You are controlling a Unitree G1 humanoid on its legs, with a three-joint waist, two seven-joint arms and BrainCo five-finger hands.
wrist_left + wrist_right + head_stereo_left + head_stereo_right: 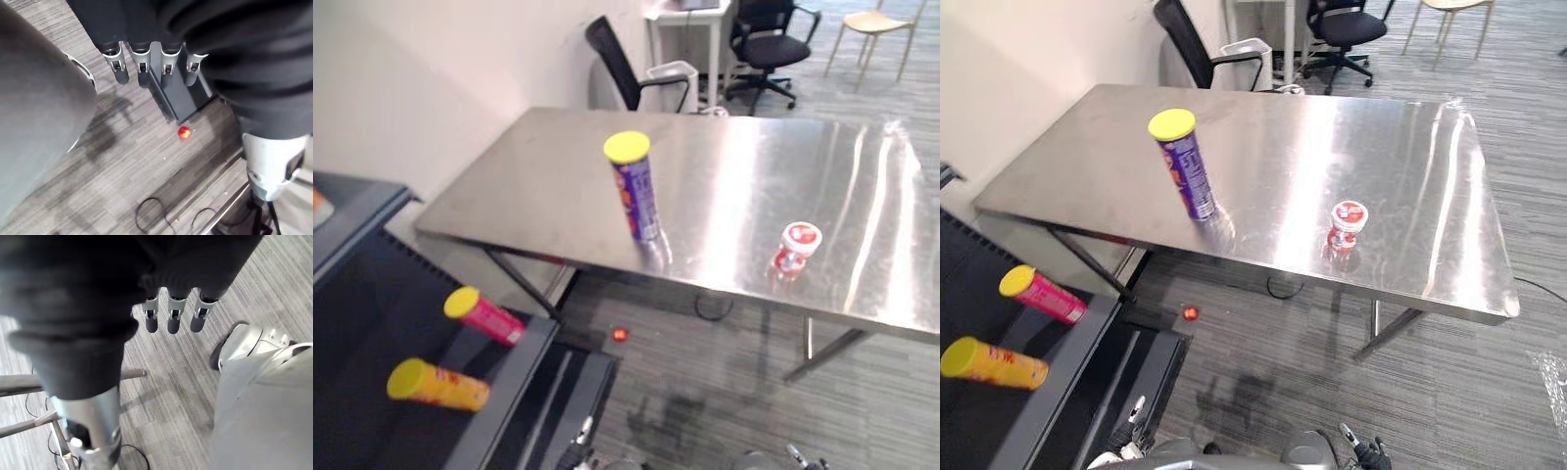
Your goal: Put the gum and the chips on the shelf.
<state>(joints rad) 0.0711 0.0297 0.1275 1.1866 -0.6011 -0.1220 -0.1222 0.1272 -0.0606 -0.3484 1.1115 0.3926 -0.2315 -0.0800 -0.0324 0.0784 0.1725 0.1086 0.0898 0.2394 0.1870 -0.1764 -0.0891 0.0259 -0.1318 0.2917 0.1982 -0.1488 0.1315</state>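
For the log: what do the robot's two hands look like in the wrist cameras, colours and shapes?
They look alike. The left hand has a dark ribbed cover over its back and wrist, and a row of silver fingers ending in dark rounded tips. The right hand shows the same dark ribbed cover and silver, dark-tipped fingers. No markings are visible on either.

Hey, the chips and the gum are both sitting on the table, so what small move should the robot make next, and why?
Probably raise the left hand toward the purple chips can. It stands upright on the table on the side nearer the shelf, and the left hand and right hand both hang open over the floor, holding nothing. The gum tub sits farther right.
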